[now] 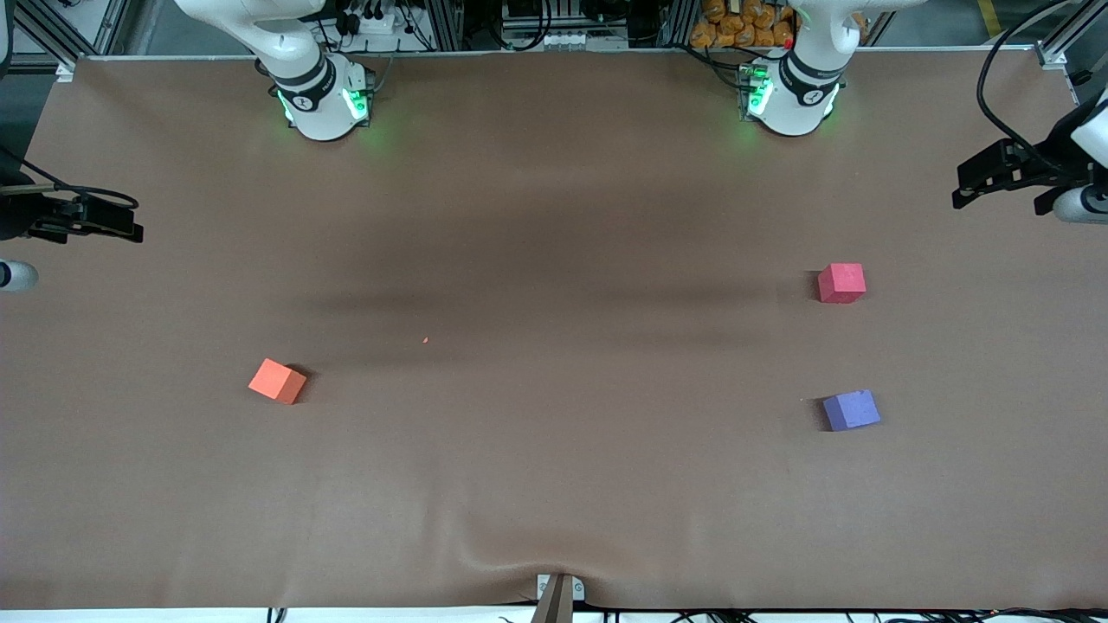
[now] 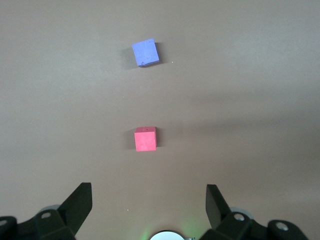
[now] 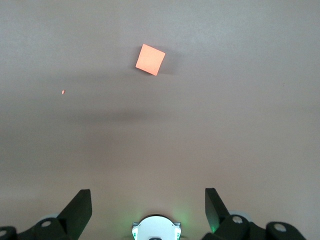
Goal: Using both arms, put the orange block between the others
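The orange block [image 1: 278,381] [image 3: 150,59] lies alone toward the right arm's end of the table, turned at an angle. Toward the left arm's end sit the others: a red-pink cube [image 1: 841,283] [image 2: 145,138] and a purple-blue cube [image 1: 852,410] [image 2: 145,52]. The purple-blue one is nearer to the front camera, with a bare gap between them. My left gripper [image 2: 148,192] hangs open high over the table near its own base [image 2: 167,235], holding nothing. My right gripper [image 3: 148,196] is likewise open and empty above its base [image 3: 156,229].
A tiny orange crumb [image 1: 425,340] [image 3: 63,92] lies on the brown table cover [image 1: 554,484] near the middle. Black gear with cables juts in at both ends of the table [image 1: 74,218] [image 1: 1008,169]. The cover is wrinkled at its front edge.
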You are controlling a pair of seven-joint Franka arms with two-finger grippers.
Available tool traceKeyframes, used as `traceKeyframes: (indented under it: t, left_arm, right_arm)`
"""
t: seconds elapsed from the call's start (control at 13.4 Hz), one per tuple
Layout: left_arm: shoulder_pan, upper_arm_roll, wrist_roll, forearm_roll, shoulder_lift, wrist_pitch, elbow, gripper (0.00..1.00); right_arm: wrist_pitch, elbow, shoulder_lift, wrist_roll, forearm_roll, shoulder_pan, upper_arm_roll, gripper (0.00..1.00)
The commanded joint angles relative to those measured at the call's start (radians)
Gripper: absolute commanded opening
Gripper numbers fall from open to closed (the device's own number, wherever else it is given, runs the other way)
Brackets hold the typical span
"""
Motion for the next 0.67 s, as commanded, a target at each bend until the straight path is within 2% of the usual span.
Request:
traceKeyframes:
  t: [0.0, 0.6]
  left_arm:
    - [0.011, -0.009, 0.008, -0.004, -0.002, -0.008, 0.001, 1.0]
    - [0.012, -0.017, 0.031, -0.001, 0.001, -0.005, 0.005, 1.0]
  right_arm:
    - [-0.019, 0.017, -0.001, 0.015, -0.008, -0.002, 0.004, 1.0]
    - [-0.001, 0.004, 0.026, 0.014, -0.004, -0.002, 0.007, 1.0]
